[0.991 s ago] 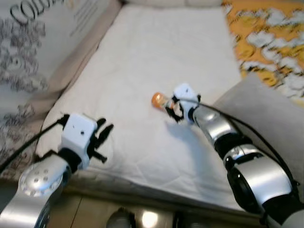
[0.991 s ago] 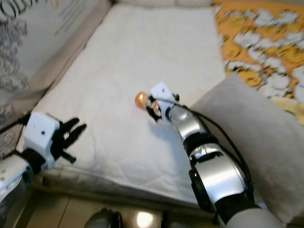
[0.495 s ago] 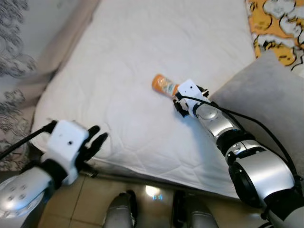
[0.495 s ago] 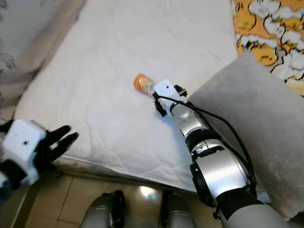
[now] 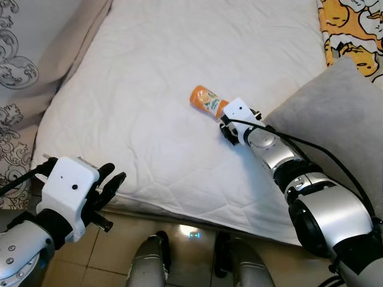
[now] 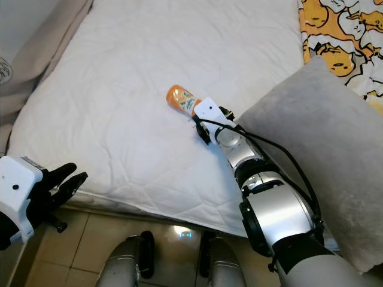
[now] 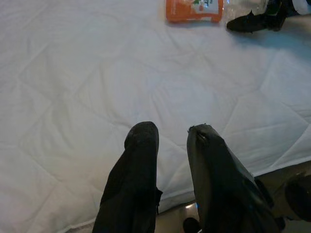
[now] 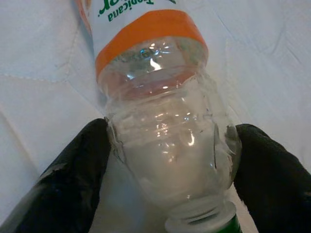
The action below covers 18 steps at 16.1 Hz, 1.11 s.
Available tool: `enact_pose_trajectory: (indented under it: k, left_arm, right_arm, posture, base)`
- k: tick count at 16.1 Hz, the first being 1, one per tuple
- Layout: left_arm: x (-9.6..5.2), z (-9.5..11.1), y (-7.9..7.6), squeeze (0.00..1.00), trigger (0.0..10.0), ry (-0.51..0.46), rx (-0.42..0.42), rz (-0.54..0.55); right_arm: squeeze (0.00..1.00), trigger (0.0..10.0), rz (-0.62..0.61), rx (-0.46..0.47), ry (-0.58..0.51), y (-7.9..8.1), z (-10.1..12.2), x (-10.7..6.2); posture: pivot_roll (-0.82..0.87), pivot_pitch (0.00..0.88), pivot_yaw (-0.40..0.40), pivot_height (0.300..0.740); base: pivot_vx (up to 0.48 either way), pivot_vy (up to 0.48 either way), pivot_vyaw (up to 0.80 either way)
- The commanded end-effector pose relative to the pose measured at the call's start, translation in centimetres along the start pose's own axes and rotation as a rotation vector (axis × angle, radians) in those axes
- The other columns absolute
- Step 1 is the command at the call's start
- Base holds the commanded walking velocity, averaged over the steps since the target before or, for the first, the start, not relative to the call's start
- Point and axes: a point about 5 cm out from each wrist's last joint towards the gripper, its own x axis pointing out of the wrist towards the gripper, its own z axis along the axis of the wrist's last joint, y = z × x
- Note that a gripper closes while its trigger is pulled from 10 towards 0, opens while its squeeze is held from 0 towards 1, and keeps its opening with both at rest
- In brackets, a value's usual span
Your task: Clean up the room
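A clear plastic bottle (image 5: 204, 100) with an orange label lies on the white mattress (image 5: 149, 72), near its middle. My right gripper (image 5: 224, 119) reaches it from the right. In the right wrist view the black fingers (image 8: 82, 165) press both sides of the bottle's (image 8: 155, 97) clear neck end, shut on it. My left gripper (image 5: 111, 182) hovers at the mattress's front left edge, open and holding nothing. From the left wrist view its fingers (image 7: 141, 160) point across the mattress toward the bottle (image 7: 193, 9).
A grey pillow (image 5: 335, 119) lies on the right beside my right arm, with a yellow patterned blanket (image 5: 353, 24) behind it. Patterned fabric (image 5: 18, 72) borders the bed on the left. Tiled floor (image 5: 191, 233) and my feet (image 5: 149, 263) are below the bed's front edge.
The camera has tilted down, shifting the whole picture. My right gripper has come down onto the bottle. My left gripper has sunk back toward the mattress's front edge.
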Motion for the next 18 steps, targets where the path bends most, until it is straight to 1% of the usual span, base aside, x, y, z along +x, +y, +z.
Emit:
enact_pose_trajectory:
  k: [1, 6, 9, 10, 12, 13, 14, 15, 16, 17, 18]
  left_arm:
    - [-0.4, 0.2, -0.1, 0.00, 10.0, 0.002, 0.011, 0.003]
    - [-0.5, 0.2, 0.0, 0.00, 10.0, 0.010, 0.016, 0.011]
    - [0.2, -0.2, -0.2, 0.00, 10.0, 0.017, -0.003, 0.007]
    - [0.5, -0.3, -0.2, 0.00, 10.0, 0.008, -0.011, 0.010]
    - [1.7, -0.8, 0.2, 0.00, 10.0, -0.011, -0.025, 0.036]
    - [2.5, -1.0, 0.3, 0.00, 10.0, -0.018, -0.012, 0.029]
    - [2.8, -1.1, 0.4, 0.00, 10.0, -0.022, -0.005, 0.027]
    - [3.8, -1.3, 0.7, 0.00, 10.0, -0.030, -0.009, 0.031]
    - [4.6, -1.5, 0.8, 0.00, 10.0, -0.036, -0.016, 0.031]
    - [5.4, -1.7, 0.6, 0.00, 10.0, -0.051, -0.014, 0.023]
    - [6.0, -2.0, 0.5, 0.00, 10.0, -0.061, -0.006, 0.032]
  right_arm:
    - [0.00, 0.0, 0.009, 0.015, 0.032, 0.0, -0.6, -0.1]
    - [0.00, 0.0, 0.024, 0.028, 0.032, 0.4, -0.7, -0.1]
    - [0.00, 0.0, 0.026, 0.102, -0.011, 0.5, -0.4, 0.0]
    - [0.00, 0.0, 0.026, 0.169, -0.051, 0.4, 0.1, 0.0]
    - [0.00, 0.0, 0.018, 0.321, -0.161, 0.0, 1.1, -0.1]
    - [0.00, 0.0, 0.049, 0.401, -0.229, 0.1, 1.4, -0.3]
    - [0.00, 0.0, 0.040, 0.429, -0.252, -0.1, 1.3, -0.4]
    - [0.00, 0.0, -0.012, 0.456, -0.307, -0.7, 0.7, -0.9]
    - [0.00, 0.0, -0.055, 0.465, -0.335, -1.1, -0.1, -1.6]
    - [0.00, 0.0, -0.077, 0.477, -0.350, -1.0, -1.2, -2.6]
    - [0.00, 0.0, -0.066, 0.507, -0.379, -0.6, -1.6, -3.7]
  posture:
    - [0.30, 0.347, 0.010, 0.740]
    - [0.30, 0.337, 0.008, 0.740]
    - [0.28, 0.300, 0.009, 0.740]
    - [0.26, 0.275, 0.008, 0.740]
    - [0.20, 0.191, 0.014, 0.740]
    - [0.15, 0.131, 0.032, 0.740]
    - [0.15, 0.131, 0.032, 0.740]
    - [0.11, 0.092, 0.048, 0.740]
    - [0.08, 0.067, 0.057, 0.740]
    - [0.06, 0.044, 0.062, 0.740]
    - [0.04, 0.030, 0.069, 0.740]
  base:
    - [0.000, 0.000, 0.00]
    - [0.000, 0.000, 0.00]
    - [0.000, 0.000, 0.00]
    - [0.000, 0.000, 0.00]
    - [0.000, 0.000, 0.00]
    - [0.000, 0.000, 0.00]
    - [0.000, 0.000, 0.00]
    - [0.000, 0.000, 0.00]
    - [0.000, 0.000, 0.00]
    - [0.000, 0.000, 0.00]
    - [0.000, 0.000, 0.00]
